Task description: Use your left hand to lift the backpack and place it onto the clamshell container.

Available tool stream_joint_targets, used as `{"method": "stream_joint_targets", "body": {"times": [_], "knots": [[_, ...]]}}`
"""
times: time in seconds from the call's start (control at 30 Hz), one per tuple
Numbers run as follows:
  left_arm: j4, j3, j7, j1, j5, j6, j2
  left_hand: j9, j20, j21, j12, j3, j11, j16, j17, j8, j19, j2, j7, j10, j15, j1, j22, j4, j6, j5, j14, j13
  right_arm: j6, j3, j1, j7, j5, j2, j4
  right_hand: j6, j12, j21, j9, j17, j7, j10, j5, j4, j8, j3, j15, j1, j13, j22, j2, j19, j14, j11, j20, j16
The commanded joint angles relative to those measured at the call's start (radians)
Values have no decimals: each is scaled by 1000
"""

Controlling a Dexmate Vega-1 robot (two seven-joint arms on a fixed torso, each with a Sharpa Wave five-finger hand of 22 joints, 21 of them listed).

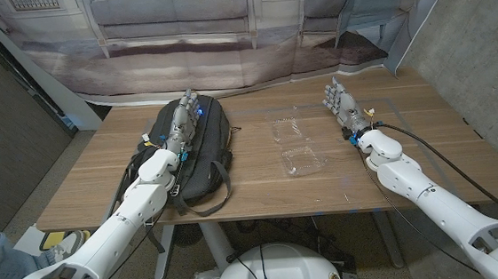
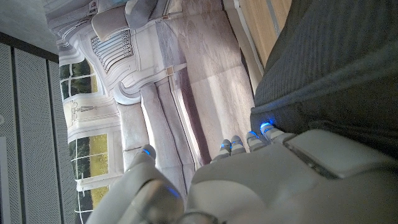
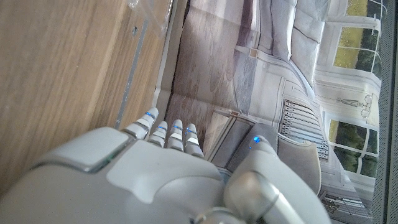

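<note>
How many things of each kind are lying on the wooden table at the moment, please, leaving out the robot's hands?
Backpack, dark grey: 1
Clamshell container, clear plastic, lying open: 1
Total: 2

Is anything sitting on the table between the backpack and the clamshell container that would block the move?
Nothing visible does. The backpack lies under the left hand, and only bare table separates it from the clear clamshell container beside it.
</note>
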Motion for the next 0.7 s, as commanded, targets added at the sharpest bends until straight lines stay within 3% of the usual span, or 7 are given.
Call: {"method": "stream_joint_targets", "body": {"times": [0.03,0.7], "knots": [[-55,-8,21,27,-6,18,15,2,-55,5,5,3,1,4,5,4,-110,-8,0,-30,0,2,5,-1,-15,5,-82,1,8,-11,8,9,-3,13,9,0,3,4,3,2,10,3,4,-3,4,6,1,11,1,6,0,5,-6,11,-40,4],[-103,-11,20,16,14,35,48,2,-42,8,11,-3,-3,8,4,7,-95,-1,-3,-11,2,13,5,-9,-4,12,-66,1,24,-18,7,-1,-12,31,30,2,2,0,3,2,10,9,-1,-8,3,5,4,17,1,6,2,9,0,11,-37,1]]}}
